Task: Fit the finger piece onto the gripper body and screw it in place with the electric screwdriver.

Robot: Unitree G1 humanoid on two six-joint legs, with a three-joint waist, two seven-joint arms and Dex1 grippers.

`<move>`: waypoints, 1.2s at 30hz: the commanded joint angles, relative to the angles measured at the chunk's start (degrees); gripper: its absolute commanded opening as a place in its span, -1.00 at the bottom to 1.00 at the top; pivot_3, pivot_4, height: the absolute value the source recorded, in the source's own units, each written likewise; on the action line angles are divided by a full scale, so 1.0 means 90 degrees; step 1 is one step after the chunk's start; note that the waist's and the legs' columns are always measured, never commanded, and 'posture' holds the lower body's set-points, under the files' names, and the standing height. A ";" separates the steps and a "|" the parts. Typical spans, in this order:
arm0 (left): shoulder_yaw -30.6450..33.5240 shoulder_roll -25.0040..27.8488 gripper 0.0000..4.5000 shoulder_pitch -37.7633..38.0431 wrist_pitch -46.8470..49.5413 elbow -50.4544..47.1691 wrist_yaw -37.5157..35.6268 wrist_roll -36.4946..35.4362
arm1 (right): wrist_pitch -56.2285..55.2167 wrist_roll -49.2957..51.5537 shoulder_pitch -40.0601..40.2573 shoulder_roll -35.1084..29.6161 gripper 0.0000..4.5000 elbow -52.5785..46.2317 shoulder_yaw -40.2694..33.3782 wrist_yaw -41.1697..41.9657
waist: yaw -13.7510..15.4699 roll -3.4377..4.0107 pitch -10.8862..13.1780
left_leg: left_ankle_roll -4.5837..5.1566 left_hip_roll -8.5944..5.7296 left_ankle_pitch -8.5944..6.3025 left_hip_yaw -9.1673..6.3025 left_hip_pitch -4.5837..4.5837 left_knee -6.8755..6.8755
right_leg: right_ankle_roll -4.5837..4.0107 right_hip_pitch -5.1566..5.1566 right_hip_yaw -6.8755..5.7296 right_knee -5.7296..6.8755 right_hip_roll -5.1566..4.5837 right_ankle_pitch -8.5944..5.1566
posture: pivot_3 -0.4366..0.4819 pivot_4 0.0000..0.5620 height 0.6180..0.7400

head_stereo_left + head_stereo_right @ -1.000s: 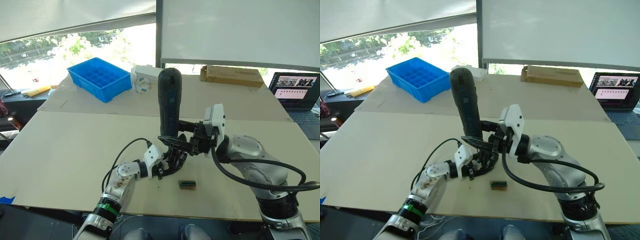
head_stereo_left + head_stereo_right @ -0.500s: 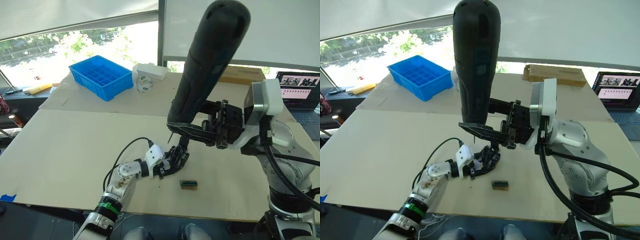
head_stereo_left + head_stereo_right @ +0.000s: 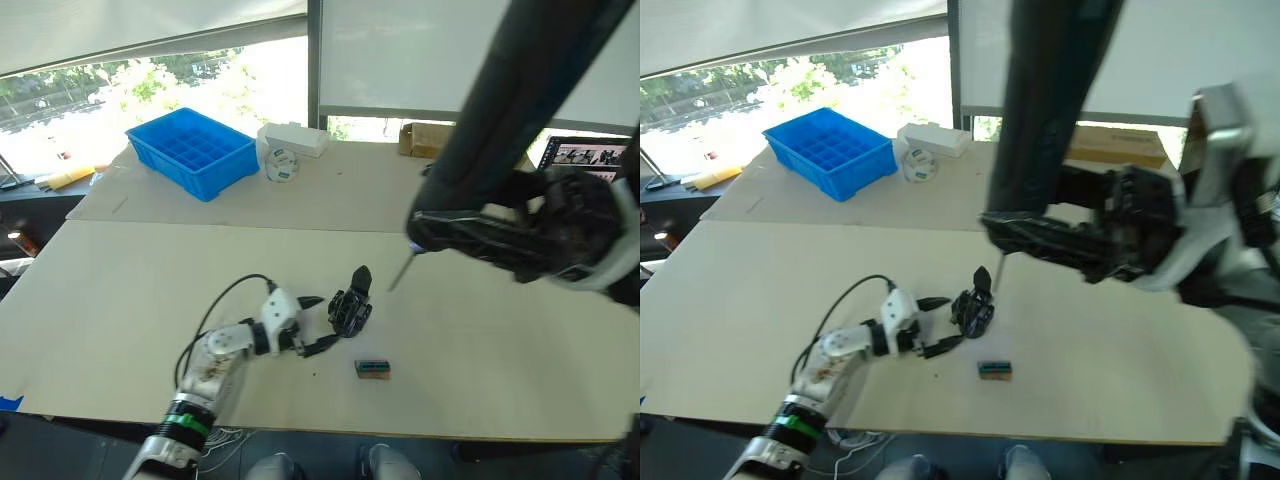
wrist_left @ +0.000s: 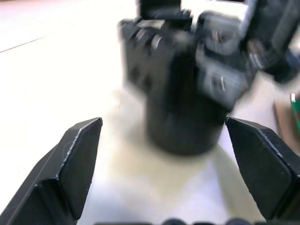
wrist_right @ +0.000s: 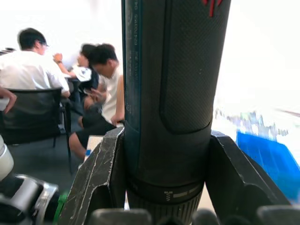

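Fingers, left: our left gripper (image 3: 312,322) has its two black fingers (image 4: 77,159) spread wide with nothing between them. They sit just beside the gripper body, one on each side of its round base in the left wrist view, not touching it as far as we can see.
Fingers, right: our right gripper (image 5: 161,180) is clamped around the electric screwdriver (image 3: 1055,110), both pads pressed on the barrel near the bit end.
Gripper body: the gripper body (image 3: 350,304) stands upright on the table (image 3: 120,300) on its own, with a pointed black finger sticking up from it.
Finger piece: honestly we can't say whether that upright point is the finger piece already seated or the one that was there to begin with. No loose claw lies near the gripper body that we can make out.
Screwdriver: it's held well above the gripper body, tilted, thin metal bit (image 3: 400,271) pointing down toward the table but off to the robot's right of the gripper body, clearly apart from it.
Other bits: a small green and black block (image 3: 372,369) lies on the table just in front of the gripper body; a blue tray (image 3: 190,152) sits well behind it.
Progress guess: fitting looks done, judging by the assembled look. Screwing looks finished as far as we can judge, since the bit has been lifted away from the gripper body.
What's left: probably just setting the screwdriver down.
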 commanded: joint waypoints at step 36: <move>0.1776 0.2614 1.00 0.0328 0.1296 -0.0996 -0.2091 -0.1512 | 0.0467 -0.7392 0.1079 -0.2292 0.64 0.5562 0.3405 0.3257 | -0.0002 0.0082 0.0193 | -0.0020 -0.0021 0.0022 0.0073 -0.0008 0.0025 | 0.0083 -0.0029 0.0037 0.0062 0.0053 -0.0031 | -0.05 -0.47 1.00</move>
